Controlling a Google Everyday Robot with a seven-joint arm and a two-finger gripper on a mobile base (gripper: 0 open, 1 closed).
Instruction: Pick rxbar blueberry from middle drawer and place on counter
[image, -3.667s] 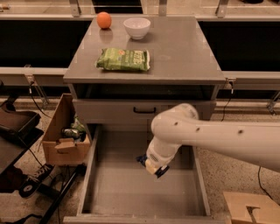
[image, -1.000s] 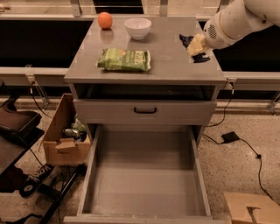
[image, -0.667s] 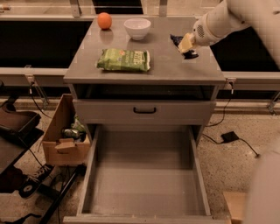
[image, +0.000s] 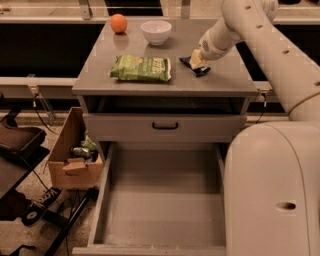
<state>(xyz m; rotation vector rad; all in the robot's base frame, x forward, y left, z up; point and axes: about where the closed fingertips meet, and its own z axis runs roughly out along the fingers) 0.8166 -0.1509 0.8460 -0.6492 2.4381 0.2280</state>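
Note:
The rxbar blueberry (image: 196, 68), a small dark blue bar, is at the gripper (image: 195, 60) low over the right part of the counter (image: 220, 82); I cannot tell whether the bar touches the surface. The gripper comes in from the upper right on the white arm (image: 260, 35) and is on the bar. The middle drawer (image: 165, 200) stands pulled open below, its grey floor bare. The arm's large white base (image: 272, 190) covers the drawer's right side.
On the counter lie a green chip bag (image: 141, 68), a white bowl (image: 156, 31) and an orange (image: 118, 23). A shut drawer front with a black handle (image: 165, 126) sits above the open drawer. A cardboard box (image: 72, 155) stands on the floor at the left.
The gripper carried the bar from inside the drawer up to the counter's right edge, then leftward and down toward the counter's right-middle. The robot's base has come into view at the right.

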